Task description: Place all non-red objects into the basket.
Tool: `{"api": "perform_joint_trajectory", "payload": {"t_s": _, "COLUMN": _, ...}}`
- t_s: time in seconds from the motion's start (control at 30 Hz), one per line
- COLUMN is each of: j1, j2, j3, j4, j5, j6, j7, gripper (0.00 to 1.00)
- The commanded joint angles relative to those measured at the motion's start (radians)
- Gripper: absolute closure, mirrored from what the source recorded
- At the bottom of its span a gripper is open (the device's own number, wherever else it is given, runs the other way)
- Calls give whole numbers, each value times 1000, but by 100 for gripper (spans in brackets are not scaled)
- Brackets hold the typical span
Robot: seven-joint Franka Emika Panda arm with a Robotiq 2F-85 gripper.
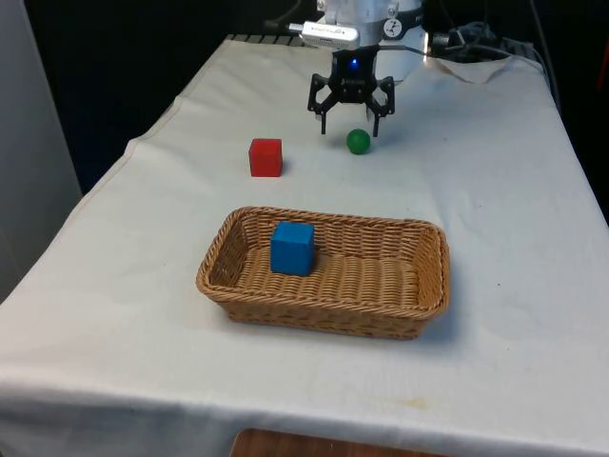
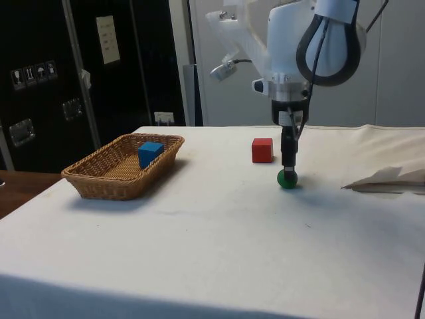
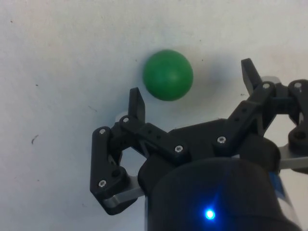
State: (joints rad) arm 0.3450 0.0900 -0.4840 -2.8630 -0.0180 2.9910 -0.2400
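The green ball [image 1: 358,141] lies on the white cloth [image 1: 495,190], on the far side of the basket [image 1: 328,314] from the front camera and well apart from it, with the red cube [image 1: 265,157] near it towards the front view's left. The gripper [image 1: 350,119] hangs low just above the ball as the front view has it, fingers spread wide and holding nothing; the ball lies bare on the cloth.

The blue cube [image 1: 292,248] lies already in the basket, at the end towards the front view's left, so I judge the ball to be the last non-red thing to move, and the step in hand to be the approach to grasp it. The red cube should stay where it is.

The next move calls for bringing the open fingers so that the ball sits squarely between them, then going down and closing. A ball will roll away from a pinch that is off its middle, so the centring matters.

The wrist view shows what the others hide: the ball [image 3: 168,75] lies between the fingertips [image 3: 192,96], nearer to one finger [image 3: 137,103] than to the other. In the side view the gripper [image 2: 289,166] seems to stand right over the ball [image 2: 287,178], almost touching it, which hides that offset; that view does show how low the fingers are above the cloth. The front view gives the ball's place relative to the basket and the red cube
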Motion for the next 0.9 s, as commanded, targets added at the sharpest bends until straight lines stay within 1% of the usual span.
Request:
{"api": "perform_joint_trajectory", "payload": {"t_s": 0.0, "j1": -10, "j2": -47, "j3": 28, "j4": -23, "j5": 49, "j6": -8, "j7": -26, "gripper": 0}}
{"api": "perform_joint_trajectory", "payload": {"t_s": 0.2, "j1": -10, "j2": -46, "j3": 35, "j4": -19, "j5": 79, "j6": -12, "j7": -26, "gripper": 0}}
{"api": "perform_joint_trajectory", "payload": {"t_s": 0.23, "j1": 0, "j2": 1, "j3": 9, "j4": 1, "j5": 35, "j6": 0, "j7": -1, "gripper": 0}}
{"api": "perform_joint_trajectory", "payload": {"t_s": 0.27, "j1": -10, "j2": -46, "j3": 36, "j4": -18, "j5": 83, "j6": -12, "j7": -26, "gripper": 0}}
{"api": "perform_joint_trajectory", "payload": {"t_s": 0.47, "j1": -10, "j2": -44, "j3": 44, "j4": -15, "j5": 111, "j6": -14, "j7": -25, "gripper": 0}}
{"api": "perform_joint_trajectory", "payload": {"t_s": 0.5, "j1": 0, "j2": 1, "j3": 17, "j4": 4, "j5": 68, "j6": 0, "j7": 0, "gripper": 0}}
{"api": "perform_joint_trajectory", "payload": {"t_s": 0.53, "j1": -10, "j2": -44, "j3": 45, "j4": -14, "j5": 115, "j6": -14, "j7": -25, "gripper": 0}}
{"api": "perform_joint_trajectory", "payload": {"t_s": 0.8, "j1": -9, "j2": -37, "j3": 52, "j4": -10, "j5": 144, "j6": -13, "j7": -23, "gripper": 0}}
{"api": "perform_joint_trajectory", "payload": {"t_s": 0.83, "j1": 0, "j2": 1, "j3": 25, "j4": 6, "j5": 101, "j6": -2, "j7": 1, "gripper": 0}}
{"api": "perform_joint_trajectory", "payload": {"t_s": 0.87, "j1": -9, "j2": -34, "j3": 54, "j4": -9, "j5": 148, "j6": -12, "j7": -22, "gripper": 0}}
